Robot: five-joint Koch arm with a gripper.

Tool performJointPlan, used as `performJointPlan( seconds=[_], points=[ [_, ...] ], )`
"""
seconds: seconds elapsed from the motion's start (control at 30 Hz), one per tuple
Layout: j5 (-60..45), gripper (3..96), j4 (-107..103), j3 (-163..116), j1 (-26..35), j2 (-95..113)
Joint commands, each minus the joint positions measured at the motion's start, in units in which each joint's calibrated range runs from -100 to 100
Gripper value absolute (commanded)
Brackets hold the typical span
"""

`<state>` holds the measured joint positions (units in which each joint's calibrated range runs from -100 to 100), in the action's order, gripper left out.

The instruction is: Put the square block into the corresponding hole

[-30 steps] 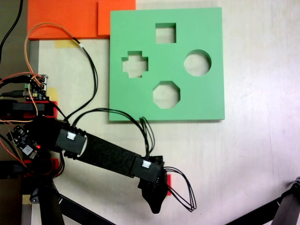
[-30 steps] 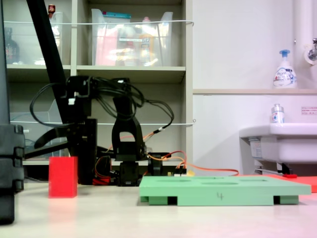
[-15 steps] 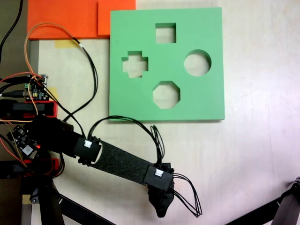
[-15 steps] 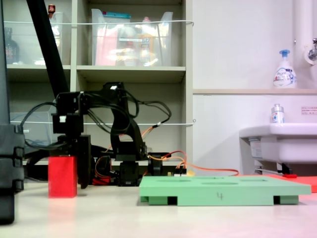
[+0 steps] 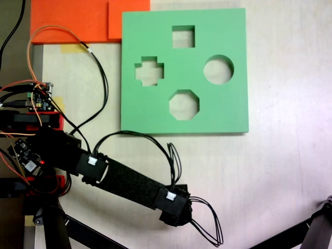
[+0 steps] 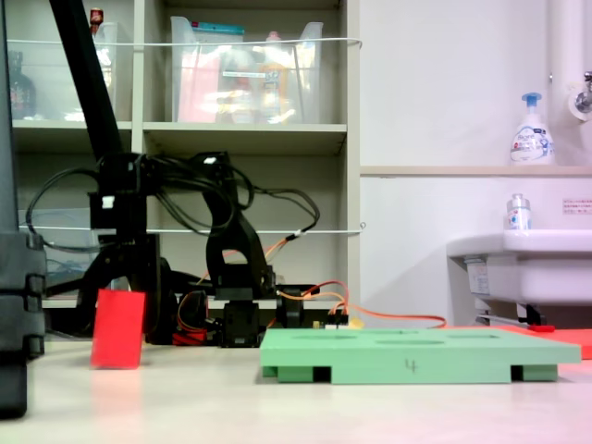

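Note:
The red square block (image 6: 117,329) shows only in the second exterior view, tilted, with its lower corner near the tabletop. My gripper (image 6: 120,301) reaches down over it, dark fingers (image 6: 154,298) on both sides, shut on it. In the first exterior view the gripper (image 5: 175,213) points straight down near the bottom edge and hides the block. The green foam board (image 5: 155,111) lies further up; its square cut-out (image 5: 183,37) sits near the top edge, far from the gripper. Seen edge-on, the board (image 6: 416,350) lies at the second exterior view's right.
The board also has a cross cut-out (image 5: 149,71), a round one (image 5: 218,69) and an octagonal one (image 5: 183,104). Orange foam sheets (image 5: 72,21) lie at the top left. Electronics and wires (image 5: 40,97) crowd the left edge. A black stand leg (image 5: 311,233) enters at the bottom right.
The gripper has moved slightly away from the arm's base and come down over the block. The block, upright before, now leans over between the fingers.

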<state>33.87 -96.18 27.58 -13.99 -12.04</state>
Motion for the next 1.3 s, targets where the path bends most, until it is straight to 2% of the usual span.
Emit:
performJointPlan(
  seconds=[0.03,0.3,0.5,0.6,0.73,0.87,1.0,1.3],
  points=[
    [-0.1,32.1,-3.8,-0.2,0.0,2.5],
    [0.7,31.1,-3.8,-0.9,0.2,12.2],
    [3.8,31.0,-3.8,-4.7,2.4,34.2],
    [7.0,31.1,-3.8,-7.8,5.3,45.7],
    [14.6,31.3,-3.8,-11.0,13.5,55.6],
    [22.9,31.3,-3.8,-10.3,22.3,53.7],
    [29.1,31.3,-3.8,0.7,28.7,38.9],
    [38.3,31.4,-3.8,27.3,35.0,6.6]
  ],
)
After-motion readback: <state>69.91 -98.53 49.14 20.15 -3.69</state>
